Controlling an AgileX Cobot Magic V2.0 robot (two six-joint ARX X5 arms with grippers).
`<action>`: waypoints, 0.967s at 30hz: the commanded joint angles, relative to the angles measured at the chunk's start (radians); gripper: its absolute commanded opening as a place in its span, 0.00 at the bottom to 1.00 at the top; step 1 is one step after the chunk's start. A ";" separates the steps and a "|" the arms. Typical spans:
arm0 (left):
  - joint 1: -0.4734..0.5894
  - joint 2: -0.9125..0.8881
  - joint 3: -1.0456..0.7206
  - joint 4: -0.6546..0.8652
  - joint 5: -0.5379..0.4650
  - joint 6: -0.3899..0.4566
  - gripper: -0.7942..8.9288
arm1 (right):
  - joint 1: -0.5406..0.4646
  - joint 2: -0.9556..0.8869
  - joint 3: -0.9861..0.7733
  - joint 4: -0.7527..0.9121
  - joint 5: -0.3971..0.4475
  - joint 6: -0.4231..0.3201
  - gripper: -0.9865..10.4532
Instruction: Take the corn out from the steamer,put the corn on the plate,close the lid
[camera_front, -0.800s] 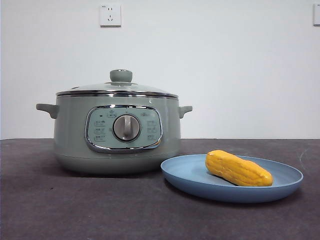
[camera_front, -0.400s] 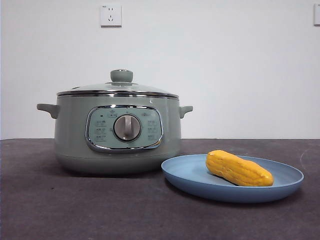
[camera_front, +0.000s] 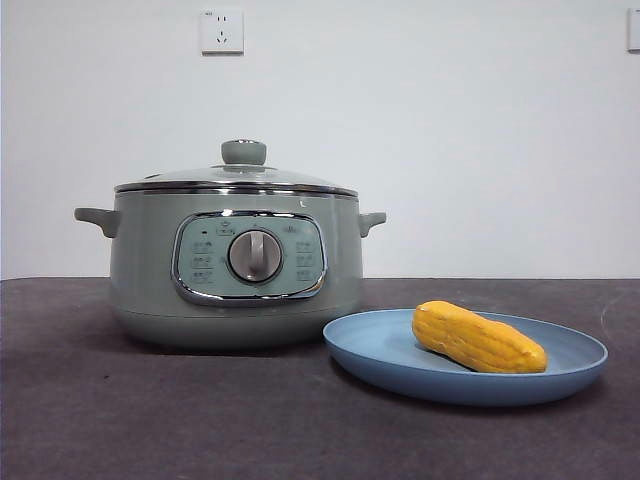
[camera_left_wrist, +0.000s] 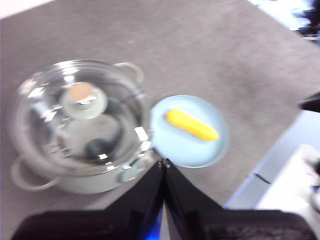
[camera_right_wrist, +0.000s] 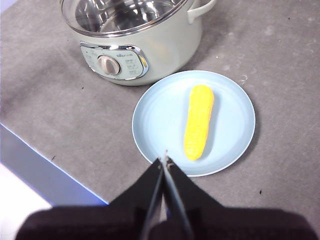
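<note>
Both grippers hang high above the dark grey table, jaws pressed together and holding nothing: the left gripper (camera_left_wrist: 164, 162) over the pale sage-green round steamer (camera_front: 235, 265), the right gripper (camera_right_wrist: 165, 159) nearer the wide light-blue plate (camera_front: 380, 350). On that plate, right of the steamer, lies the yellow-orange corn cob (camera_front: 478, 338), long axis slanting. With the domed glass lid (camera_front: 235, 177) seated on the pot, the task looks finished.
</note>
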 joint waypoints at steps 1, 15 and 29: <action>0.045 -0.021 -0.003 0.058 -0.024 0.046 0.08 | 0.002 -0.001 -0.009 0.005 0.003 -0.003 0.09; 0.315 -0.452 -0.579 0.748 -0.026 0.095 0.08 | 0.002 -0.001 -0.009 0.005 0.003 -0.003 0.09; 0.465 -0.945 -1.406 1.087 -0.149 0.099 0.08 | 0.002 -0.001 -0.009 0.005 0.003 -0.003 0.09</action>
